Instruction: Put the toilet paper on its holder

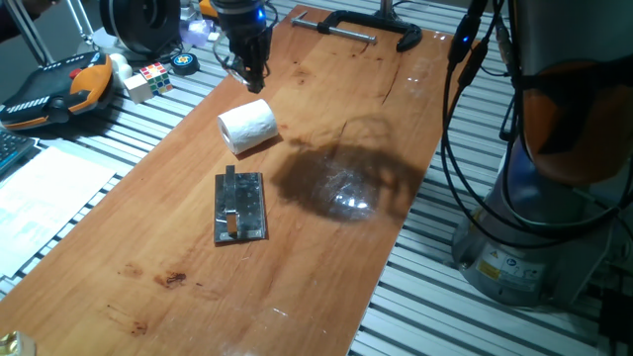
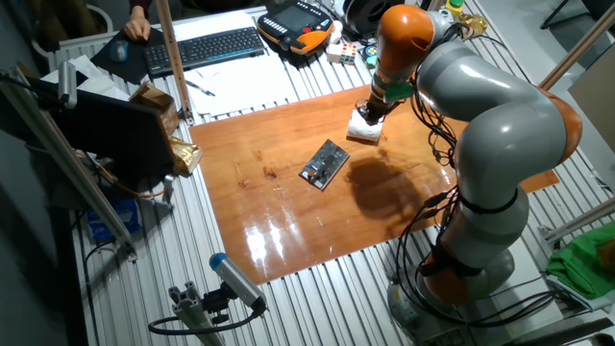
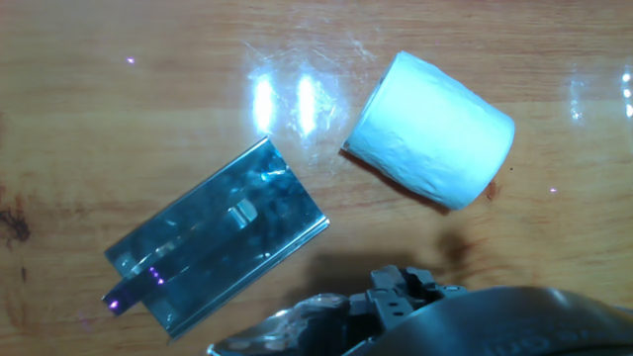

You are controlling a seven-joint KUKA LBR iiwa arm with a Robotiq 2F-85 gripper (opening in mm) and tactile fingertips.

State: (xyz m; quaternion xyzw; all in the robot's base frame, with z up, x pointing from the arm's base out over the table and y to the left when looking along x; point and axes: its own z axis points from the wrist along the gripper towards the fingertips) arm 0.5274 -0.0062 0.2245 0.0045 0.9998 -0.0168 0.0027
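Surface (image 1: 326, 277): a glossy reddish-brown wooden board, streaked with grain and lamp glare, lying on a bench of ribbed aluminium slats (image 1: 514, 316).
Room: in one fixed view the upper left holds an orange-and-black teach pendant (image 1: 54, 91) and a colour cube (image 1: 148, 79); a black clamp (image 1: 361, 28) grips the board's far edge at the top. The other fixed view shows a black keyboard (image 2: 202, 48) at the top and sheets of white paper (image 2: 235, 86) just below it.
Arm: grey rounded shells with orange joints (image 2: 480, 125), filling the right of the other fixed view.
Tool (image 1: 249, 71): dark, hanging above the board just beyond the roll and clear of it, near the top centre of one fixed view. Whether its jaws are apart or together cannot be told.
Toilet paper (image 1: 246, 126): a short white cylinder with a soft, slightly dimpled wrap, lying on its side on the board; upper right in the hand view (image 3: 432, 130).
Holder (image 1: 240, 207): a flat rectangular grey metal plate, shiny and scratched, lying flat on the board near the roll but apart from it; a short peg stands near its middle and an orange-brown bit sits at its near end. Lower left in the hand view (image 3: 220, 234).
Hidden or unclear: the roll's hollow core is not visible; in the hand view the bottom edge is filled by blurred dark hardware, and the fingertips cannot be made out.
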